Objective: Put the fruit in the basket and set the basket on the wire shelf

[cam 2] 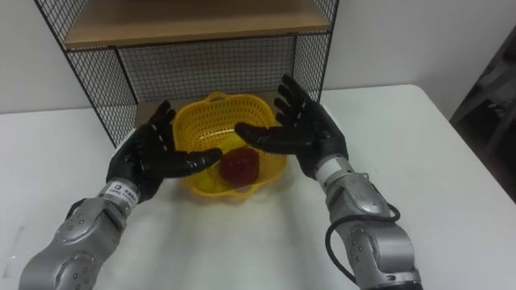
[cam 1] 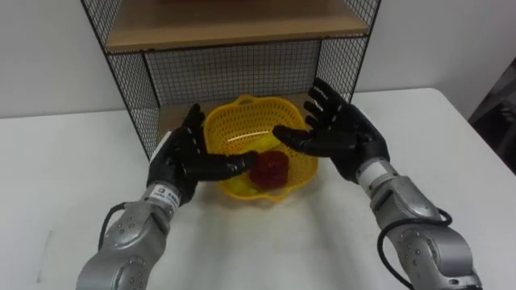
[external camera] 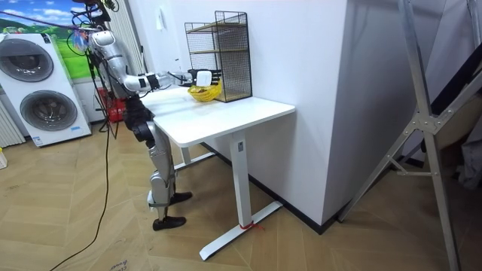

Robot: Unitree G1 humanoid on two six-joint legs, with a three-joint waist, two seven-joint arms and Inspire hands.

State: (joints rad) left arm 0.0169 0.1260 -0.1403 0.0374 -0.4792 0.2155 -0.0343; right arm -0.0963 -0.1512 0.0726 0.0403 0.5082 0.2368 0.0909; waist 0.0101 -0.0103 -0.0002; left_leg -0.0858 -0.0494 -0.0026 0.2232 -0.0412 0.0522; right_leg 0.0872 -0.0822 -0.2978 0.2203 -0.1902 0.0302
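Observation:
A yellow plastic basket [cam 1: 242,121] [cam 2: 201,129] stands partly inside the wire shelf's lower opening, its front sticking out over the white table. A dark red fruit [cam 1: 270,169] [cam 2: 239,165] lies inside it near the front rim. My left hand [cam 1: 185,157] [cam 2: 149,157] is open beside the basket's left wall, thumb reaching over the rim. My right hand [cam 1: 343,133] [cam 2: 306,129] is open at the basket's right side, fingers spread, thumb stretched above the fruit. In the room view I stand at the table's end with both arms out towards the basket [external camera: 202,92].
The black wire shelf [cam 1: 133,89] [external camera: 220,53] with wooden boards [cam 1: 234,28] stands at the back of the table against the wall. Its side mesh panels flank the basket. Washing machines [external camera: 34,83] stand behind me in the room view.

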